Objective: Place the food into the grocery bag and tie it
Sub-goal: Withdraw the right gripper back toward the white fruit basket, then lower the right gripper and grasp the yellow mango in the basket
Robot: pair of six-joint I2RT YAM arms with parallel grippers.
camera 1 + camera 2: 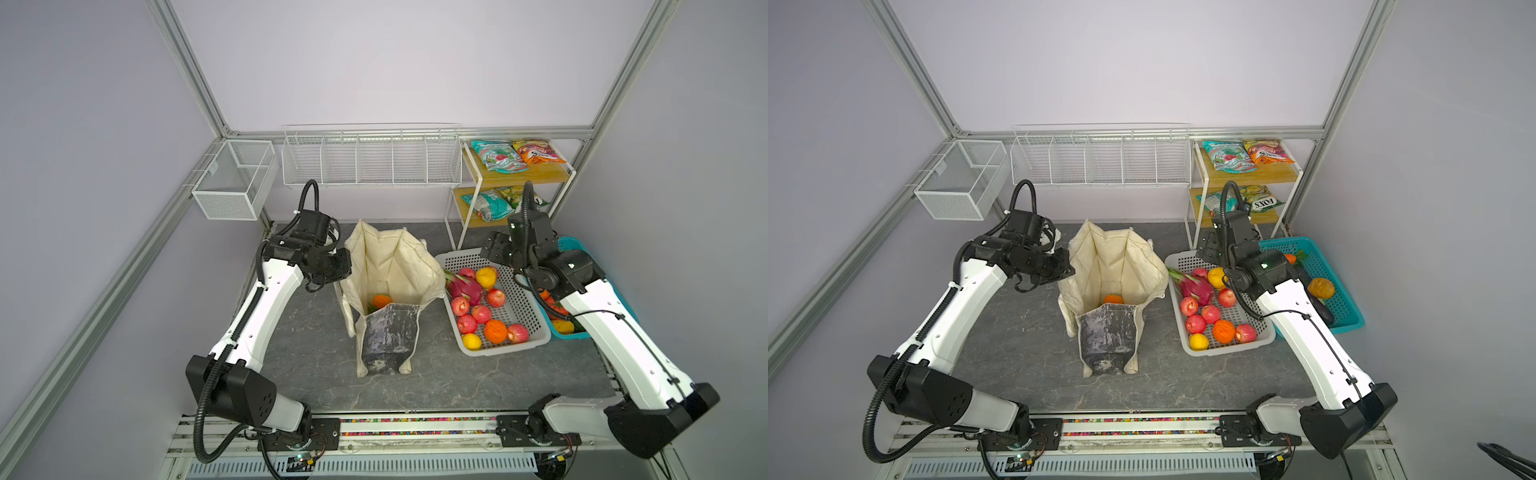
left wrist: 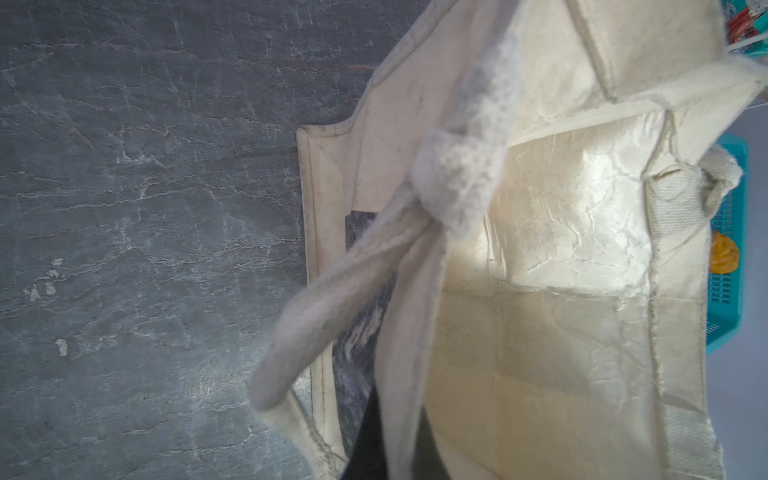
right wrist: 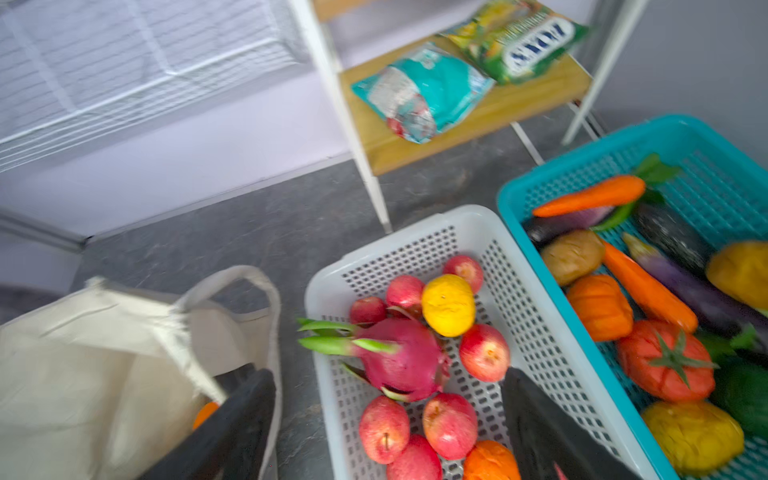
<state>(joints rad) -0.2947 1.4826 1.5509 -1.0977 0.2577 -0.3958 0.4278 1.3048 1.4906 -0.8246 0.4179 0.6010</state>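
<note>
1. My left gripper [image 1: 337,271] is closed tight on the cream fabric at the left rim of the grocery bag [image 1: 392,266]. It holds the mouth open.
2. The bag stands upright on the table [image 1: 309,357], mouth up, with one orange piece [image 1: 381,300] at its bottom.
3. My right gripper [image 3: 388,373] is empty, its jaws spread wide. It hangs over the far end of the white basket [image 1: 505,350].
4. That basket sits just right of the bag, with a narrow strip of table between them. It runs lengthwise from far to near.
5. Inside the white basket, a red apple [image 3: 484,353] and the dragon fruit [image 3: 401,359] lie almost straight below my open jaws.
6. More food fills the teal basket [image 3: 590,156] further right, and snack packets [image 1: 498,156] lie on the shelf.
7. I judge the next pick belongs to my right arm: down for a fruit, then left to the bag's mouth.
</note>
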